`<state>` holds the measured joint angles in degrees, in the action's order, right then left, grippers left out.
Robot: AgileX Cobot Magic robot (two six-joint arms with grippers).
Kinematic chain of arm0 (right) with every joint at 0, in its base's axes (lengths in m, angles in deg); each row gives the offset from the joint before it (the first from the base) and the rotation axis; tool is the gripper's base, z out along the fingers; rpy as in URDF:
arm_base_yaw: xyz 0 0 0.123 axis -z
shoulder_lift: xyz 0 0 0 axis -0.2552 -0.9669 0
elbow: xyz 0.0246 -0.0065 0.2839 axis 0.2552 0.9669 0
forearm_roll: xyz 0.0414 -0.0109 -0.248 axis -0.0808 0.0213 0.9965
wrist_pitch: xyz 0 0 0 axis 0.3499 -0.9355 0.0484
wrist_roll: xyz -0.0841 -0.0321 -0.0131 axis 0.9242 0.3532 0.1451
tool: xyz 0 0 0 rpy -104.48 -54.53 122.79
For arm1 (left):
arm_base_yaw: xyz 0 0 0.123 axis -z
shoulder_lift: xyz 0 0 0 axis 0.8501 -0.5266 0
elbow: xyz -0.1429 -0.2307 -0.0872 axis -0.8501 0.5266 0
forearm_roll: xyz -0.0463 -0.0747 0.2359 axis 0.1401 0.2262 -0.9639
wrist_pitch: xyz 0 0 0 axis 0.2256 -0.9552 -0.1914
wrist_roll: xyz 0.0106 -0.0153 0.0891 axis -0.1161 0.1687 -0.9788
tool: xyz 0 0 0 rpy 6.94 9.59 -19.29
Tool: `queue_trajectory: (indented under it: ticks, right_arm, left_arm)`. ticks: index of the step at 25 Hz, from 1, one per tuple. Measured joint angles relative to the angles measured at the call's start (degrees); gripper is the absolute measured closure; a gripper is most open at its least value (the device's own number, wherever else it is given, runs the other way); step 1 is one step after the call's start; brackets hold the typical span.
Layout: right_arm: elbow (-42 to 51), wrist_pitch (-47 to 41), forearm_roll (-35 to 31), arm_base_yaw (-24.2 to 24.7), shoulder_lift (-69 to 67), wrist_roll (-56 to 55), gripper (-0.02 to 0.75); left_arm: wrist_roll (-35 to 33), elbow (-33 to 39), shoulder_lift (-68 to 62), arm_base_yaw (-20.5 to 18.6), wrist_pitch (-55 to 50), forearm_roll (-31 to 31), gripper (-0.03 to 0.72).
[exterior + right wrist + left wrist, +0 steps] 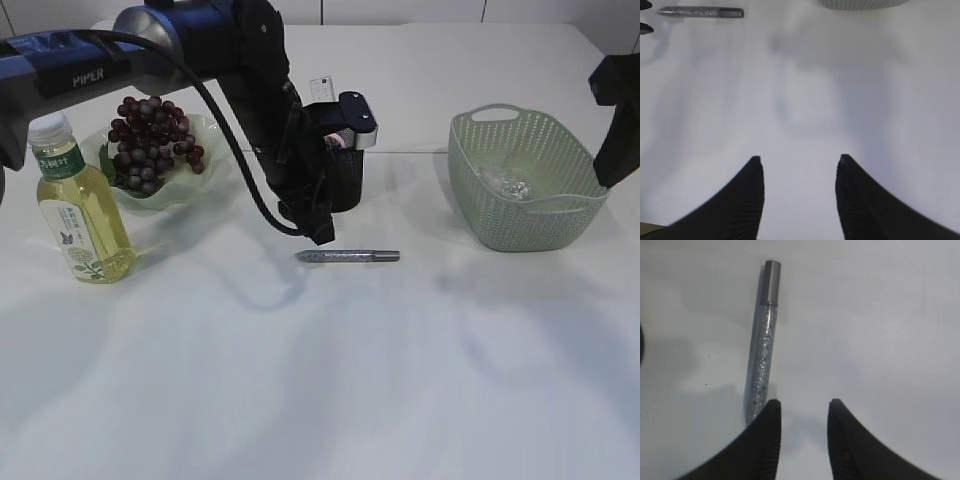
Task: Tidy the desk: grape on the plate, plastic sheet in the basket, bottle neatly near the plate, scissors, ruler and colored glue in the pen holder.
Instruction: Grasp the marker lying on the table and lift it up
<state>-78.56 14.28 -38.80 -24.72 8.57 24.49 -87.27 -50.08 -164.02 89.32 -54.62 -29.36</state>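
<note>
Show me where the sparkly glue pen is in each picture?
Exterior view: the glue pen lies flat on the table, centre, in front of the black pen holder.
Left wrist view: it runs from the top down to the left gripper, left of the open jaws.
Right wrist view: top left corner, lying sideways.
Shared landmark: the pen's dark cap.

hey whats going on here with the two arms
A desk tidy-up is under way. The left end effector hangs open just beside the glitter glue pen, which lies flat on the table, not gripped. The right end effector is open and empty. Grapes sit on the plate, the bottle stands beside it, and crumpled plastic lies in the basket. The pen holder sits behind the left arm.
</note>
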Motion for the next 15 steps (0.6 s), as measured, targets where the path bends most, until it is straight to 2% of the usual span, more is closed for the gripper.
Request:
queue_trajectory:
  ticks: [9,15]
  right_arm:
    - [0.0,0.0,0.0,0.0,0.0,0.0,0.358]
    - [0.0,0.0,0.0,0.0,0.0,0.0,0.358]
  left_arm:
    - [0.7,-0.2,-1.3,-1.4,1.6,0.0,0.439]
    - [-0.1,-0.2,-2.4,-2.2,2.9,-0.2,0.379]
